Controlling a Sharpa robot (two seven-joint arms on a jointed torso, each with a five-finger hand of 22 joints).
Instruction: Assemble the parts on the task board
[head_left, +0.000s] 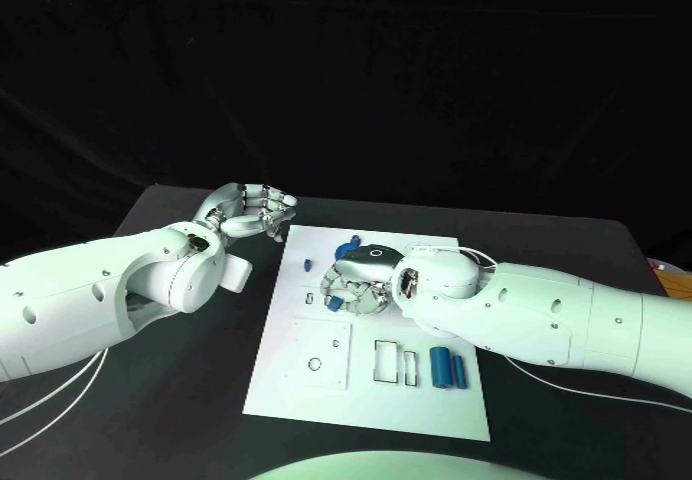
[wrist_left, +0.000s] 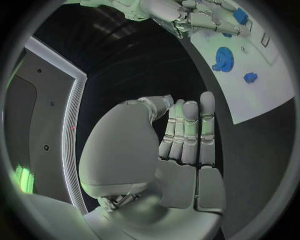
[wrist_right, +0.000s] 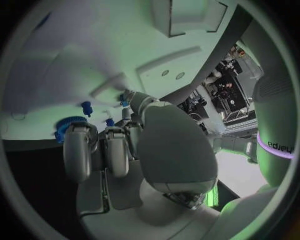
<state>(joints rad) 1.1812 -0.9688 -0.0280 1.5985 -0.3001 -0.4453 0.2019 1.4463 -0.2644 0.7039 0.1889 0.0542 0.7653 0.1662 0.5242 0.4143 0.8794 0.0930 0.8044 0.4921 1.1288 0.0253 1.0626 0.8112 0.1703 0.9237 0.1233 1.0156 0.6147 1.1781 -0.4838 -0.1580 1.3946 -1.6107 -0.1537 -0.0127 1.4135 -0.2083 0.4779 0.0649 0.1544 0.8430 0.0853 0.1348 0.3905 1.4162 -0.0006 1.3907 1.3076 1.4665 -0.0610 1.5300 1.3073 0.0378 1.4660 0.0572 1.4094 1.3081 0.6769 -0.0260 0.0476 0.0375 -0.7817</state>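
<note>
Overhead, two blue cylinders (head_left: 447, 368) lie on the task board (head_left: 368, 405); right hand (head_left: 353, 285) pinches a blue part (head_left: 333, 301); left hand (head_left: 248, 210) curls in, holding nothing.

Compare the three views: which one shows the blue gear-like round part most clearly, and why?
The left wrist view shows the round blue part best: it lies unobstructed on the task board. In the head view the right hand hides most of it, leaving a blue sliver. In the right wrist view it peeks out behind the hand's fingers.
</note>
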